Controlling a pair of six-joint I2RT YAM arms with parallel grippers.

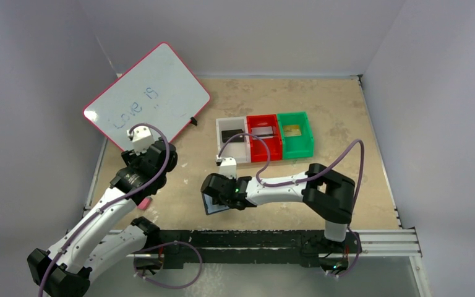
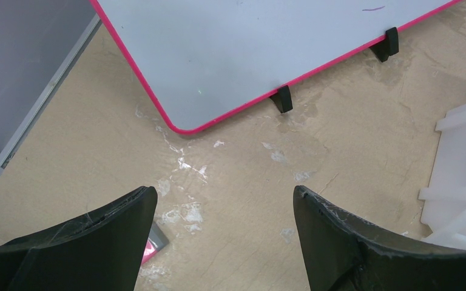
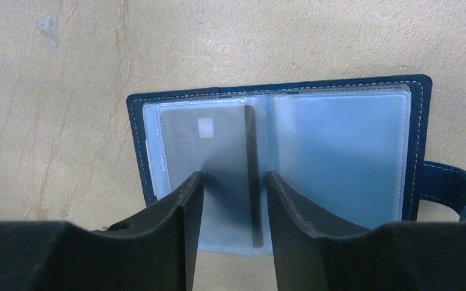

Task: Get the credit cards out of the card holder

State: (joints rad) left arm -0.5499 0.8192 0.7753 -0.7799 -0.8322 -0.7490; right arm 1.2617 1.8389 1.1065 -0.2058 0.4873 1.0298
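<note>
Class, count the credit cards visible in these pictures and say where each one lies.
4: black card in the white bin, one in the red, gold in the green, grey in the card holder. Others may hide.

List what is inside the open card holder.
The card holder lies open. Its left clear pocket holds one grey card marked VIP. The right pocket looks empty. The right gripper covers the card's lower part, so anything behind it is hidden.
</note>
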